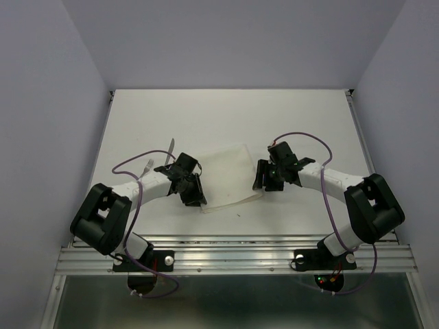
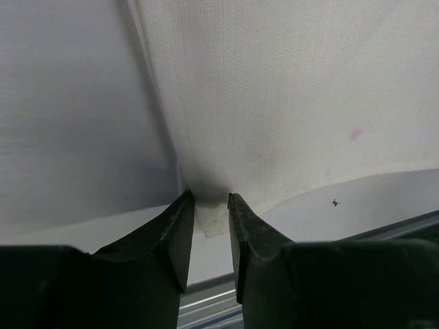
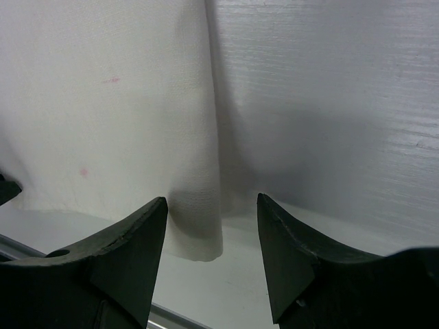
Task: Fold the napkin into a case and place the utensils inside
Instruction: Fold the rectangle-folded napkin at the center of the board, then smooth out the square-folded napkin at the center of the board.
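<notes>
Top external view: we see thin white napkin [image 1: 230,175] near white counter's [image 1: 226,116] front edge; left jaws narrowly, right jaws widely apart at its corners.

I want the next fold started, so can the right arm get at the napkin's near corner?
Probably yes: the right gripper is open, a corner of the napkin lies between its jaws, and nothing blocks it.
</notes>
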Robot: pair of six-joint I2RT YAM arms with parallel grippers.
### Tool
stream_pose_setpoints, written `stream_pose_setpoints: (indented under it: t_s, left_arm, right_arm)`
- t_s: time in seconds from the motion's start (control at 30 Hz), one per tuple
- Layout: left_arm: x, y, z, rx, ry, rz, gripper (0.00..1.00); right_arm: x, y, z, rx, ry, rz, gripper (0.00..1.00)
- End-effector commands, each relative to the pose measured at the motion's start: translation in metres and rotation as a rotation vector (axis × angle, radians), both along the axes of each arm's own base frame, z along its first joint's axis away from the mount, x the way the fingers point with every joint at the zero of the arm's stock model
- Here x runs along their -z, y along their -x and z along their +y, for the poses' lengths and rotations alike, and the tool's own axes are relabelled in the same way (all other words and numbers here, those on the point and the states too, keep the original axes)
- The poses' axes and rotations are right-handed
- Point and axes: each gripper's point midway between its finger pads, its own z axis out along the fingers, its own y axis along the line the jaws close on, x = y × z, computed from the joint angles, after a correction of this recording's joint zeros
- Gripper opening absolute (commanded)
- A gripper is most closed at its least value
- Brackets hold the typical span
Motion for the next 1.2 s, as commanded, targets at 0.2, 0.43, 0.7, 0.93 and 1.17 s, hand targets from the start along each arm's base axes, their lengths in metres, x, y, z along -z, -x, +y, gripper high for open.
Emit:
stream_pose_setpoints:
  t_s: [0.2, 0.43, 0.7, 0.93, 1.17]
  left_arm:
    - [0.005, -0.001, 0.000, 0.004, -0.017, -0.002, 0.18]
    - [0.003, -0.002, 0.001, 0.006, -0.025, -0.006, 0.00]
    - [-0.027, -0.007, -0.003, 0.007, 0.010, -0.058, 0.00]
    - [-0.038, -0.003, -0.006, 0.019, 0.044, -0.062, 0.00]
    - [-0.050, -0.005, -0.006, 0.018, 0.052, -0.089, 0.00]
  right_arm:
    - [-0.009, -0.011, 0.007, -0.004, -0.027, -0.042, 0.61]
    - [-0.009, -0.010, 0.006, 0.002, -0.025, -0.042, 0.60]
    - [-0.015, -0.014, -0.001, 0.035, -0.003, -0.076, 0.64]
    - [-0.016, -0.017, -0.003, 0.040, 0.010, -0.086, 0.70]
    - [-0.017, -0.018, 0.003, 0.020, -0.010, -0.081, 0.69]
